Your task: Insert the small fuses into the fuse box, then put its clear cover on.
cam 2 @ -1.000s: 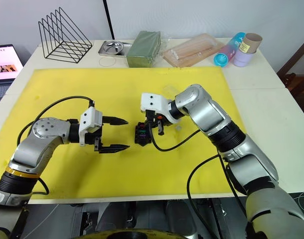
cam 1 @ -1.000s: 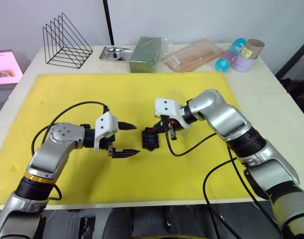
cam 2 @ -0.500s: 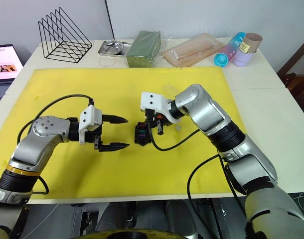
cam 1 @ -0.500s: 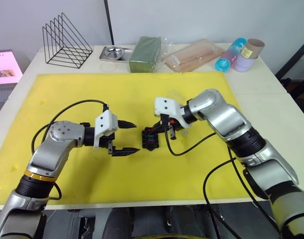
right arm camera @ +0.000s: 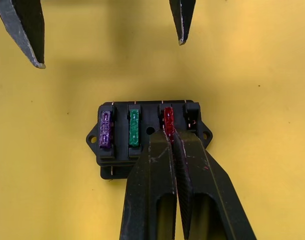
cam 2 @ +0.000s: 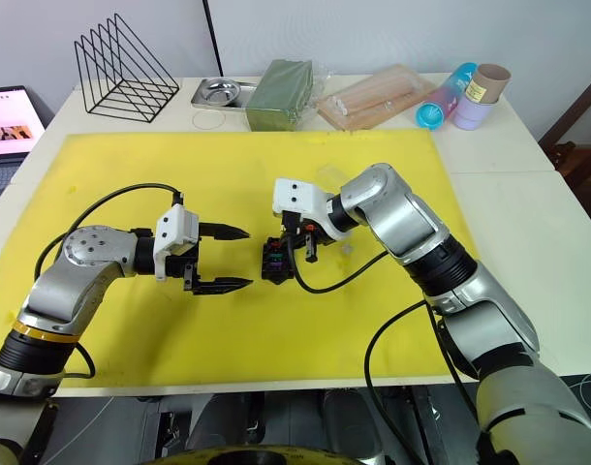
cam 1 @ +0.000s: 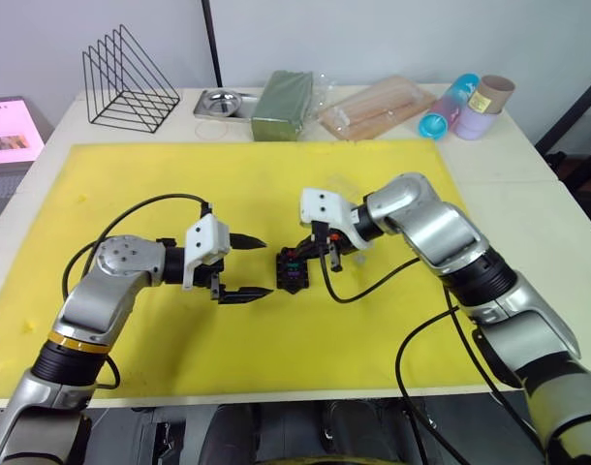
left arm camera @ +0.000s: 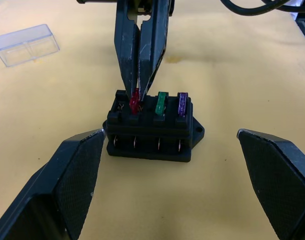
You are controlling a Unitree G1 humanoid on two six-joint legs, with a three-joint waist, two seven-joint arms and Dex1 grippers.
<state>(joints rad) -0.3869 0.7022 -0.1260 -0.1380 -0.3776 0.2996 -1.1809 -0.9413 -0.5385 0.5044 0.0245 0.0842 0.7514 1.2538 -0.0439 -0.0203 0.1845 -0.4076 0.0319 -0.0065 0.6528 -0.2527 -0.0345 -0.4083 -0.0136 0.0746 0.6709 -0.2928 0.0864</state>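
Note:
The black fuse box (left arm camera: 150,131) sits mid-mat on the yellow mat (cam 1: 179,174). A purple fuse (right arm camera: 105,129) and a green fuse (right arm camera: 134,128) stand in two of its slots. My right gripper (right arm camera: 172,137) reaches down onto the box and is shut on the red fuse (left arm camera: 134,102), which sits in the slot beside the green one. The end slot beyond it looks empty. My left gripper (cam 1: 264,266) hovers just left of the box, open, with nothing between its fingers (left arm camera: 67,180). The clear cover (left arm camera: 26,44) lies on the mat a little behind the box.
Along the table's back edge stand a wire rack (cam 1: 129,82), a metal tray (cam 1: 221,103), a dark green block (cam 1: 283,105), a clear bag of sticks (cam 1: 378,108) and some tubes (cam 1: 465,107). A laptop screen (cam 1: 10,129) sits at the far left. Cables trail from both wrists.

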